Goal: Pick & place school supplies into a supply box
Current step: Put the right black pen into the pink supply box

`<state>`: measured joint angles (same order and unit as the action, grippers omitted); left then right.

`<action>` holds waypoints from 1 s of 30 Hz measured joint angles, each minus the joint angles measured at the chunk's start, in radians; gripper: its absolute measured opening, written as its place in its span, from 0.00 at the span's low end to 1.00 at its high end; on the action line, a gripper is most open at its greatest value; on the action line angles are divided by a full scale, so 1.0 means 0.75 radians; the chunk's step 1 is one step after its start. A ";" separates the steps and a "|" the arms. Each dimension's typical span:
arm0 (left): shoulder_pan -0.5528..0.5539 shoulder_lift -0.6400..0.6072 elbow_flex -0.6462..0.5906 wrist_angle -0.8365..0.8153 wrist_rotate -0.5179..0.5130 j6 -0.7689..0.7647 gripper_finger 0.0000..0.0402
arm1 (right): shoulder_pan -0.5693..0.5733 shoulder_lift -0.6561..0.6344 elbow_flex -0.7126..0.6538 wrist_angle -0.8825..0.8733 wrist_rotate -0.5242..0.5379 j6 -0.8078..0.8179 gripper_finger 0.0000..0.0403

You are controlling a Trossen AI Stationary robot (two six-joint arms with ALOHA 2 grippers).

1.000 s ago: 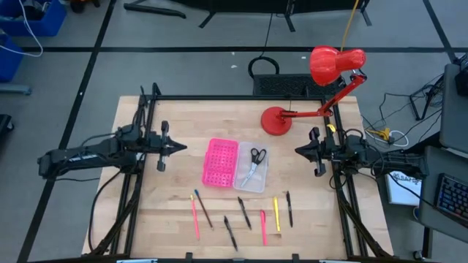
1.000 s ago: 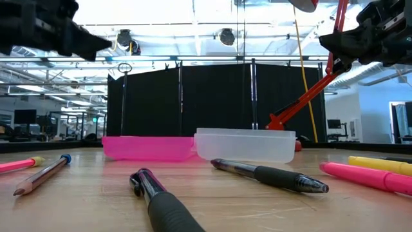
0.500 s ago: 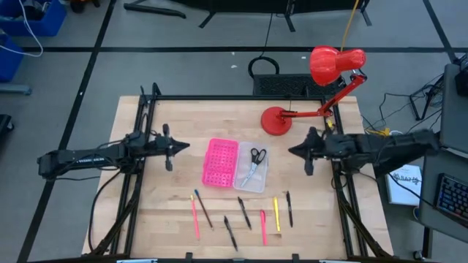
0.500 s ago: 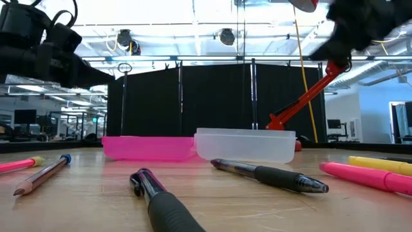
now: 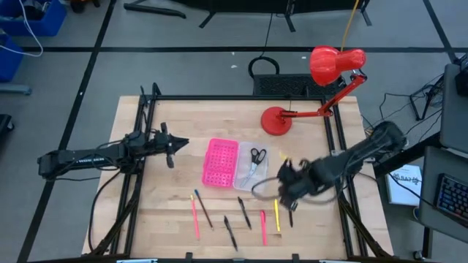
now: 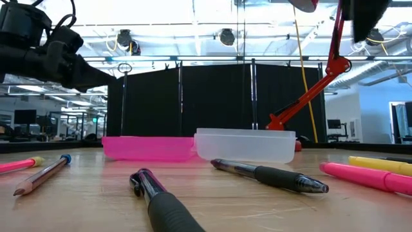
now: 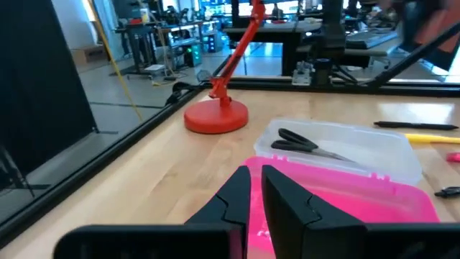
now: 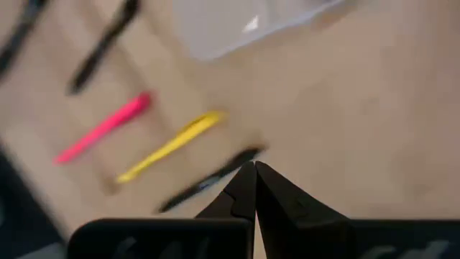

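Supply box (image 5: pixel 235 164) sits mid-table; right gripper (image 5: pixel 287 191), fingers together and seemingly empty, hovers over the yellow pen (image 5: pixel 277 214); left gripper (image 5: pixel 178 145), slightly open, waits beside it.

A robotics lab or open workshop hall is showing here. A wooden tabletop (image 5: pixel 183 197) is sitting inside a black metal frame (image 5: pixel 241 98) on a grey floor marked with dark tape lines. Black partition screens (image 6: pixel 212 103) are standing behind it, ceiling ducts and strip lights are running overhead, and desks with monitors (image 7: pixel 144 14) are filling the background.
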<state>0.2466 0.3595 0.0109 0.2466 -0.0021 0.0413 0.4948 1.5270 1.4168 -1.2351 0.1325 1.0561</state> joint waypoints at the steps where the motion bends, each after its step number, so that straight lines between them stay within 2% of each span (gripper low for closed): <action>1: 0.000 0.000 0.000 -0.006 0.001 -0.006 0.11 | 0.026 0.049 0.040 -0.006 -0.019 0.080 0.00; 4: 0.000 0.000 0.000 -0.017 0.017 -0.054 0.11 | 0.099 0.173 0.098 0.013 -0.011 0.357 0.00; 8: 0.000 0.000 0.000 -0.017 0.062 -0.073 0.12 | 0.200 0.275 0.101 0.067 0.203 0.743 0.00; 12: 0.000 0.000 0.000 -0.018 0.071 -0.090 0.12 | 0.253 0.355 0.068 0.148 0.201 0.994 0.01; 14: 0.000 0.000 0.002 -0.041 0.073 -0.107 0.12 | 0.253 0.375 0.058 0.152 0.132 1.033 0.03; 17: 0.000 0.001 0.002 -0.089 0.090 -0.136 0.12 | 0.250 0.404 0.056 0.138 0.101 1.088 0.11; 25: 0.000 0.000 0.002 -0.133 0.117 -0.133 0.12 | 0.250 0.407 0.055 0.047 0.069 1.300 0.39; 30: 0.000 0.000 0.002 -0.118 0.111 -0.132 0.12 | 0.248 0.405 0.026 0.068 0.023 1.350 0.46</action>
<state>0.2466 0.3596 0.0124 0.1581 0.0809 -0.0578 0.6808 1.8309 1.4362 -1.1842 0.1495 2.0688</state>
